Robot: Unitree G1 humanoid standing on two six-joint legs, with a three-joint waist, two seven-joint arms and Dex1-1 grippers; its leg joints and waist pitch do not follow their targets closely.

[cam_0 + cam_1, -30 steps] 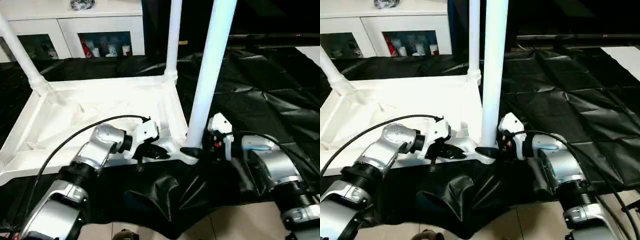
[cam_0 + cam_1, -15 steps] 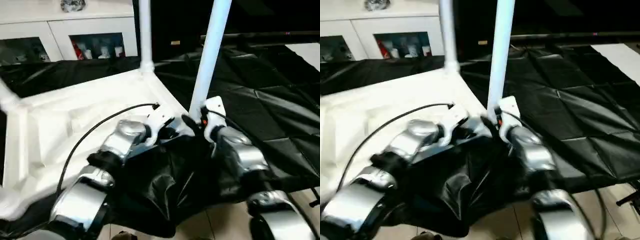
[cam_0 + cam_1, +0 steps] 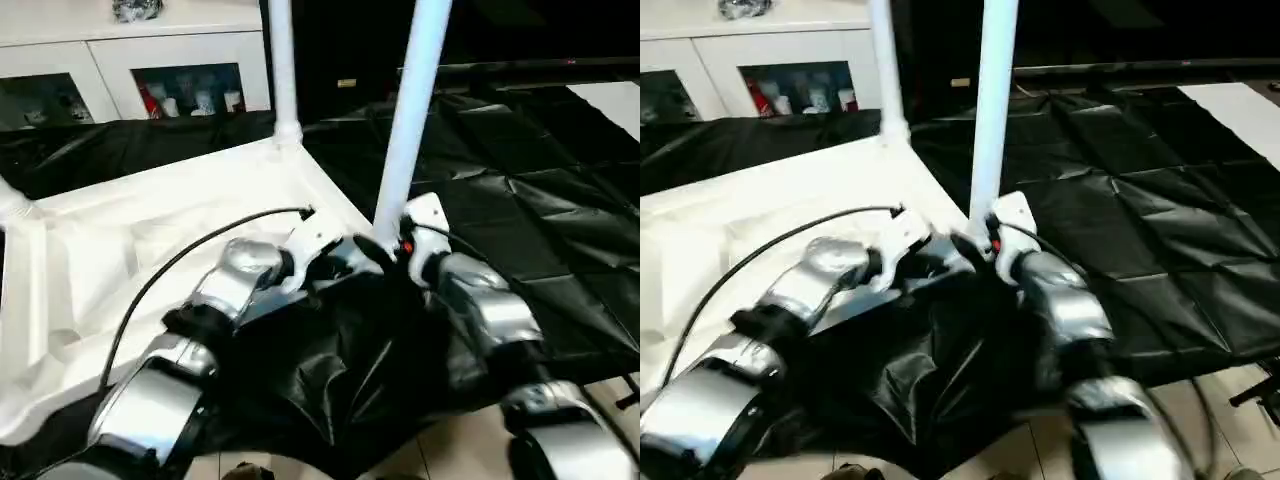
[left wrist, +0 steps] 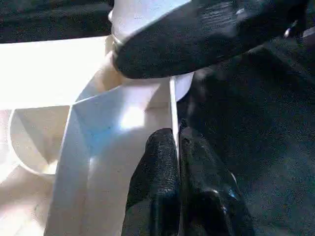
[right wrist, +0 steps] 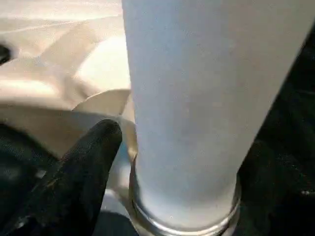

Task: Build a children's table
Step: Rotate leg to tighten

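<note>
Both arms are drawing together; left gripper is pinching the tabletop rim, right gripper, at three o'clock, is straddling the leg, grip unclear.

Black sheet, white cabinet behind

Crinkled black sheeting covers the floor; pale tiles show nearby. A white glass-door cabinet holds what may be toys.

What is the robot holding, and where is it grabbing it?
The left gripper pinches the tabletop's thin rim near the corner socket. The right gripper sits around the leg's base; whether it grips can't be told.
</note>
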